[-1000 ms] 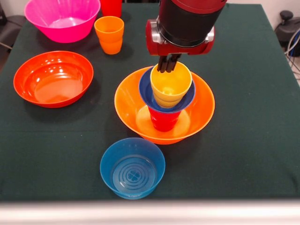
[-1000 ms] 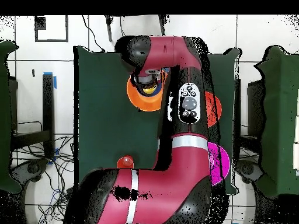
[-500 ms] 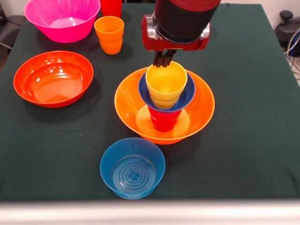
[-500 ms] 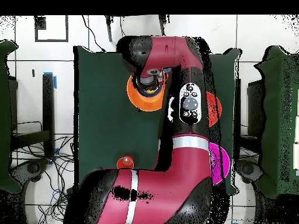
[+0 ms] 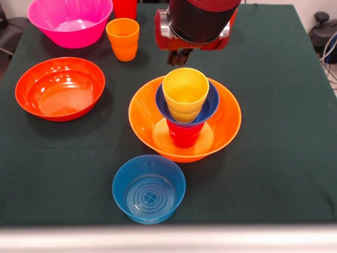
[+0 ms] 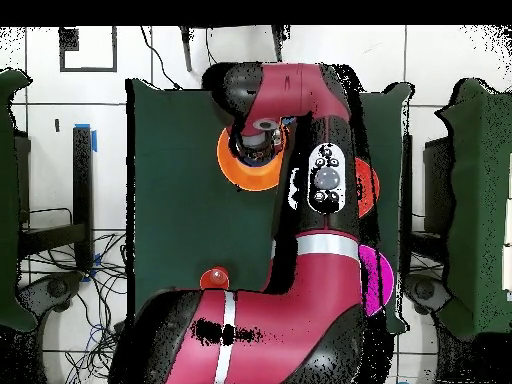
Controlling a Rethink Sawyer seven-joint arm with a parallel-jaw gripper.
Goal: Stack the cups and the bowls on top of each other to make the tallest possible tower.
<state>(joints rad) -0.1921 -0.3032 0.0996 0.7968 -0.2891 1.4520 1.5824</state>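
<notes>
Your gripper (image 5: 179, 57) hangs just behind and above the yellow cup (image 5: 185, 95), clear of its rim. The fingers show as a dark cluster drawn close together and hold nothing.

The tower stands in the middle of the table: big yellow-orange bowl (image 5: 224, 124) as base, a red cup (image 5: 183, 135) mouth up inside it, the small dark blue bowl (image 5: 206, 109) on that cup, and the yellow cup seated in the blue bowl, four pieces in all. In the overhead view the arm (image 6: 300, 260) covers most of the stack; only part of the base bowl (image 6: 232, 170) shows.

Step in hand, as judged: retreat from the placed cup and fetch the next piece. Lift straight up before you travel sideways, since the fingers sit near the cup's far rim and a lateral brush could tip the narrow upper tiers. The orange cup (image 5: 122, 38) is the nearest loose piece; the light blue bowl (image 5: 149, 188), orange-red bowl (image 5: 59, 87) and pink bowl (image 5: 70, 20) also remain.

Orientation: the yellow cup stands mouth up, its long axis vertical, in line with the stack. No lean is apparent in the front view.
</notes>
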